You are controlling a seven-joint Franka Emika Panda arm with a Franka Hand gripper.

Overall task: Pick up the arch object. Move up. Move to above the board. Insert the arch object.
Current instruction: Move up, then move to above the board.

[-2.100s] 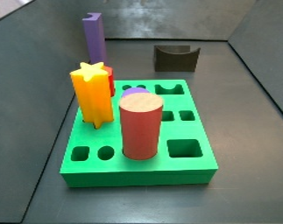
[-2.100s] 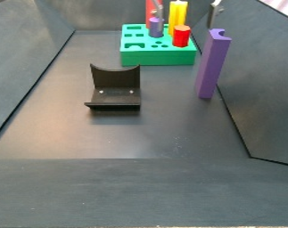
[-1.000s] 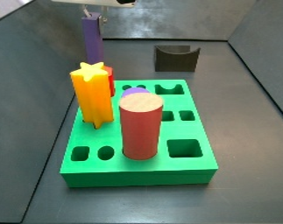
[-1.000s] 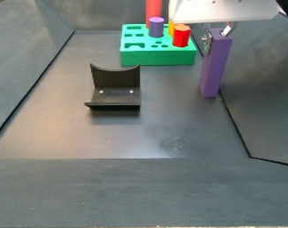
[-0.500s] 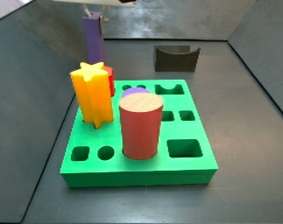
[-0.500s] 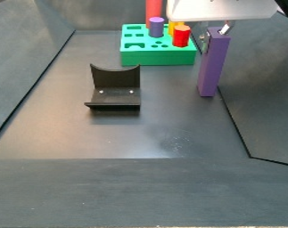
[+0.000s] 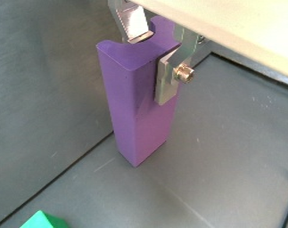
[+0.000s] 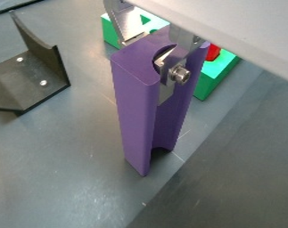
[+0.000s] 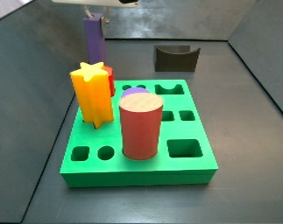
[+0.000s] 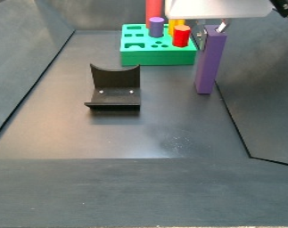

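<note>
I am seeing the gripper (image 7: 156, 55) sitting at the top of the arch object (image 7: 140, 107), its silver fingers (image 7: 171, 71) closing on the upper end from either side; in both wrist views the plates are pressing against the purple faces, so I am reading it as clamped on the piece. The arch object (image 8: 150, 111) is standing upright with its notch running down one side, and its foot is looking to be on the dark floor, though I cannot be sure it is touching.

In a side view the arch object (image 9: 93, 41) is rising behind the board (image 9: 140, 166), on the far left, with the gripper (image 9: 95, 15) at its top. The board is carrying a yellow star post (image 9: 93, 94), a red cylinder (image 9: 140, 127) and a small lilac peg (image 9: 134, 91). The fixture (image 9: 175, 58) is standing at the back, just right of centre, well apart from the board.

In a side view the arch object (image 10: 207, 63) is standing just right of the board (image 10: 154, 55), with the fixture (image 10: 112, 87) nearer and to the left.
</note>
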